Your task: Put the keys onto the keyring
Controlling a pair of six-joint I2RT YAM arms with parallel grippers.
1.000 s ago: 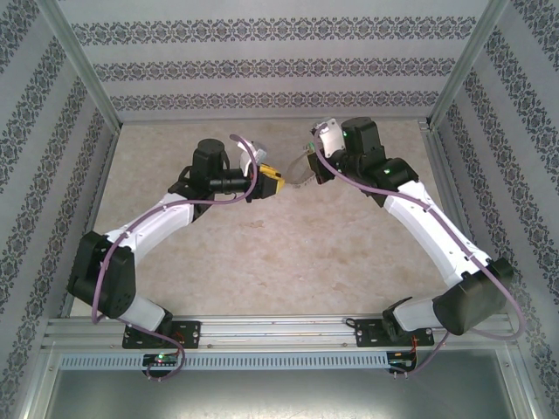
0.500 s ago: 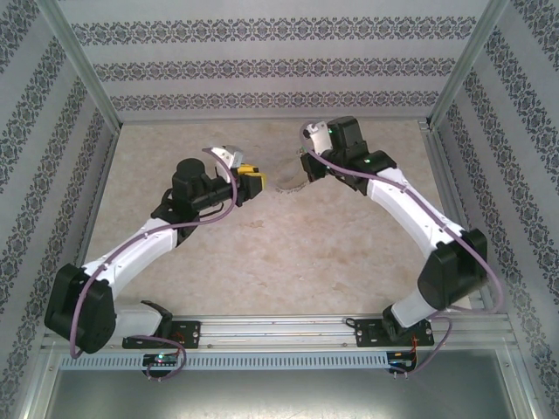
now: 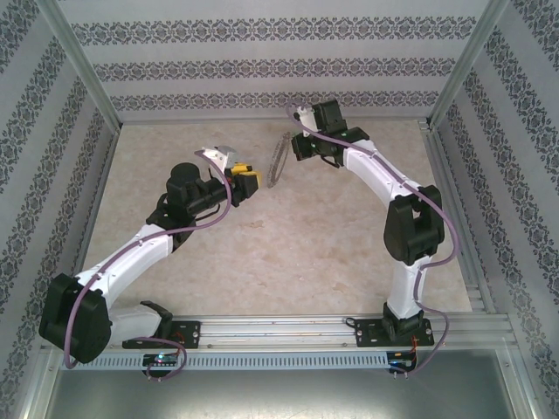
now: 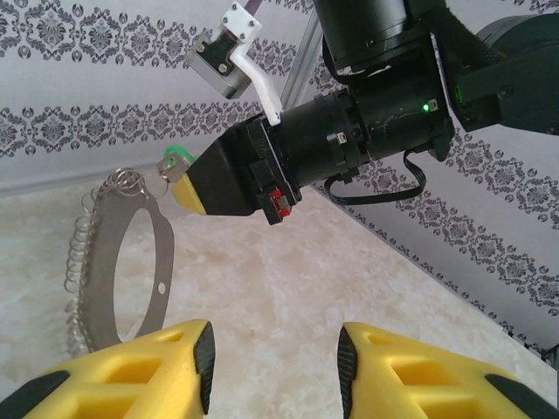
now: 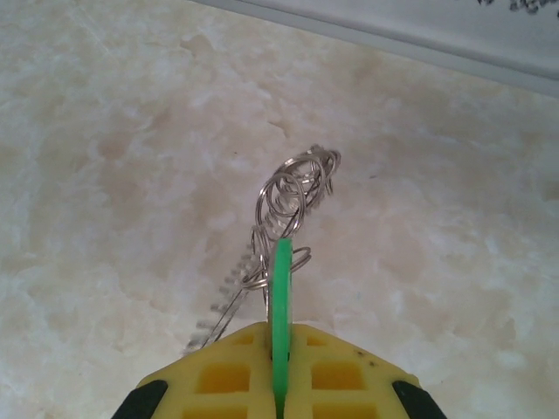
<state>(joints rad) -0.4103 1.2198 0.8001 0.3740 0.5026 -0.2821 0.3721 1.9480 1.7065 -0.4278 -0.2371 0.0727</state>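
The keyring (image 4: 162,249) is a flat band of dull grey metal, edged with small loops (image 5: 284,196) of bright, shiny wire. The key (image 5: 280,288) has a smooth green plastic head. The jaws of the left gripper (image 4: 272,367) are yellow moulded plastic with matt black pads. The counter (image 5: 105,131) looks like pale marbled stone, matt.

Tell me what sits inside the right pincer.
The right pincer is shut on the green key, edge-on between its yellow fingers. The keyring hangs below the tip, loops bunched beside the key. The fingers cover the key's rest; its blade is hidden.
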